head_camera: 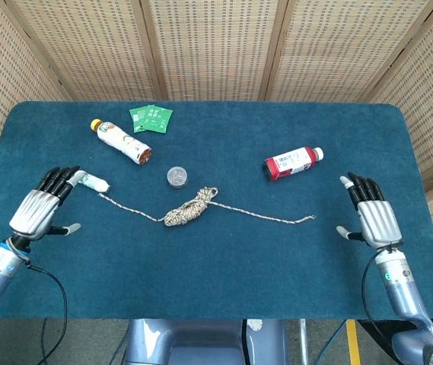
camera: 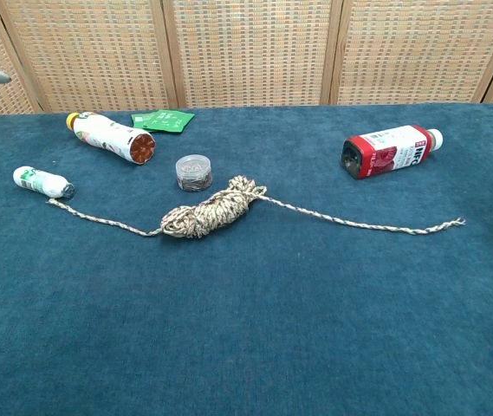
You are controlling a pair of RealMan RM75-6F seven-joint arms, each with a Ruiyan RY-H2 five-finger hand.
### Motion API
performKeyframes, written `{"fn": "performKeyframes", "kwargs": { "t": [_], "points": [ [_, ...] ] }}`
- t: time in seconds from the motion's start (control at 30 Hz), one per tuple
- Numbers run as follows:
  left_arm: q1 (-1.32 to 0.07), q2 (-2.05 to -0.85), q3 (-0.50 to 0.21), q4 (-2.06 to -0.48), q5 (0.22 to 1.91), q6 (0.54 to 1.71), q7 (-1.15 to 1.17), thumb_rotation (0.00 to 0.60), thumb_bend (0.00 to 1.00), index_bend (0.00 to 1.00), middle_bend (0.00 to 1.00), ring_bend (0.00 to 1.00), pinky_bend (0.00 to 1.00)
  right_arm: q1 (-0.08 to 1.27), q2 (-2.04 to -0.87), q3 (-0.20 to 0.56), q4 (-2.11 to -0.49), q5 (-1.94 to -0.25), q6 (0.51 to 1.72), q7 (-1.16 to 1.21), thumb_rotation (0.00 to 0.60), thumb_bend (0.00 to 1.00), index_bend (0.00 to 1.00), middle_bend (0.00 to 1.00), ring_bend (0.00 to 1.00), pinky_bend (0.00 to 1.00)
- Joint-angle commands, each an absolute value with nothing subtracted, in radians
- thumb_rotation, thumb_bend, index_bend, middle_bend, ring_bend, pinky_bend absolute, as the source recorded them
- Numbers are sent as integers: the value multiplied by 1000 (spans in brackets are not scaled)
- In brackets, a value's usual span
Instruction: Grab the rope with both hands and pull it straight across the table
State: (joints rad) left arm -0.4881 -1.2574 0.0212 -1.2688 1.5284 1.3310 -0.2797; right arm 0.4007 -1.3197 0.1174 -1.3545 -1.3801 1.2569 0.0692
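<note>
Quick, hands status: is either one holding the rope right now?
Left hand: open, fingers spread, holding nothing.
Right hand: open, holding nothing.
The beige braided rope lies loose on the table, clear of both.

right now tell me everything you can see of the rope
The rope is a thin, light braided cord with darker flecks, lying slack on the blue table. Its middle is still bunched into a loose coil left of centre, near the small round jar but not touching it. One tail runs left toward the small white bottle, ending right beside it; the other runs right to a free frayed end. Neither hand holds it: left hand and right hand are open, off its ends.
</note>
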Motion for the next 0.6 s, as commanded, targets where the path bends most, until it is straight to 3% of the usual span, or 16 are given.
{"fn": "performKeyframes", "kwargs": {
  "t": [0.03,0.17,0.4,0.6],
  "points": [
    [-381,-1109,-5,-1526,1404,1390,-127,600,0,0,0,0,0,351,-1241,74,-1460,-1432,1294,61,600,0,0,0,0,0],
    [-306,-1065,12,-1654,1371,1445,-51,600,0,0,0,0,0,299,-1213,62,-1533,-1470,1392,-17,600,0,0,0,0,0],
    [-237,-1069,24,-1713,1372,1491,-34,600,0,0,0,0,0,242,-1201,38,-1599,-1513,1477,-121,600,0,0,0,0,0],
    [-213,-1072,19,-1743,1392,1496,-34,600,0,0,0,0,0,229,-1233,41,-1546,-1566,1523,-137,600,0,0,0,0,0]
  ]
}}
